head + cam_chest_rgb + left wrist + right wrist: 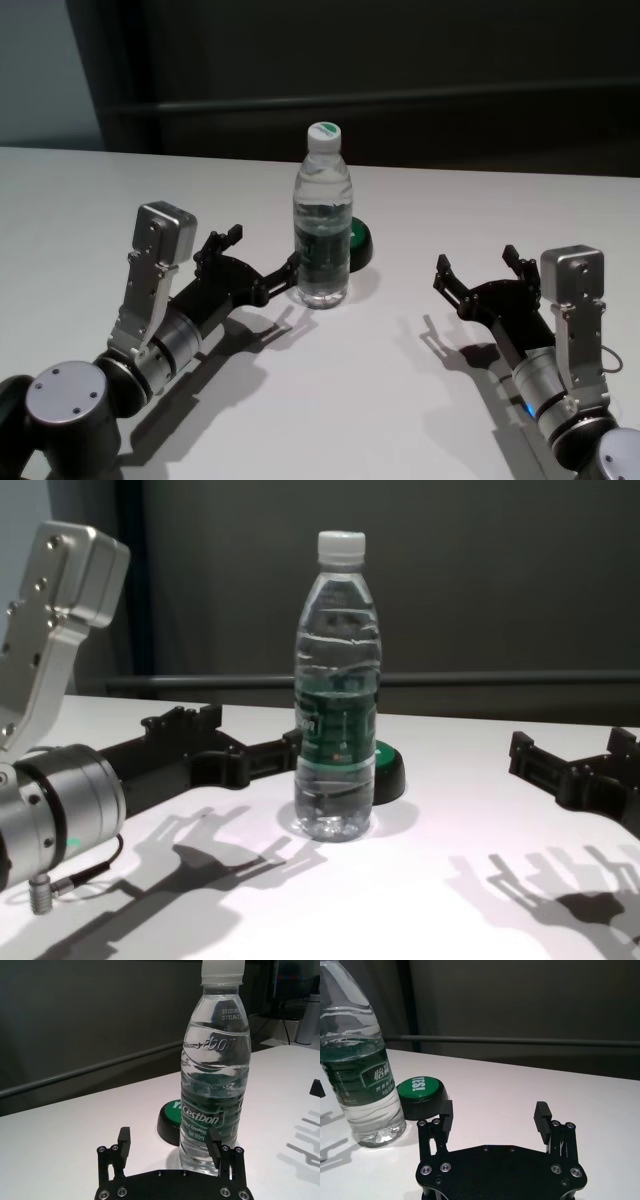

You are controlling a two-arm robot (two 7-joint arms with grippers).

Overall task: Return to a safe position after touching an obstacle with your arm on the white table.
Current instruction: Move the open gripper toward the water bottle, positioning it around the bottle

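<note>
White table (400, 400) w/ upright "Cestbon" bottle (215, 1075), left hand (262, 258) touching.

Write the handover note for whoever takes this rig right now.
Left pincer: open, low over the white table, one finger at the lower side of the water bottle, apparently touching.
Right pincer: open, empty, off to the bottle's right, well apart.
Bottle: upright mid-table, capped; black puck with green top just behind it.
Done: contact looks made.
Left: draw the left arm back to a safe position without tipping the bottle.
</note>
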